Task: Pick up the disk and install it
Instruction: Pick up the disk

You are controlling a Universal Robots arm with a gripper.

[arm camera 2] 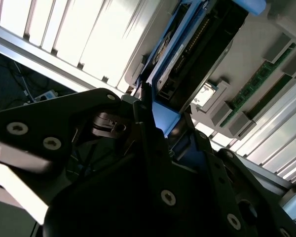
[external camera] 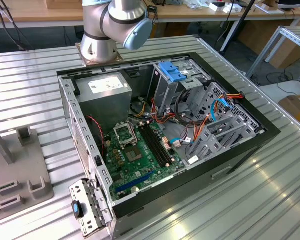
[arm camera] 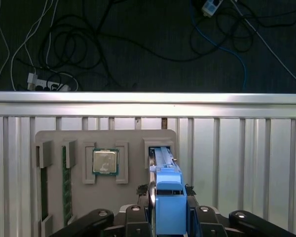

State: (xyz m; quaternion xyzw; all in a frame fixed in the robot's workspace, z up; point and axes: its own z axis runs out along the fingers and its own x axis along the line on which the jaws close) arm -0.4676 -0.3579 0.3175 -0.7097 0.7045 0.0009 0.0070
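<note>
The flat dark grey disk with bright blue rails (arm camera: 170,207) stands in the grey tray's (arm camera: 133,138) end slot; the black claw (arm camera: 165,190) straddles it; its long axis runs straight away from the claw; whether the claw is clamped on it, I cannot tell.

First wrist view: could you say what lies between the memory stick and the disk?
In the first wrist view, a square processor chip separates stick and disk.
</note>
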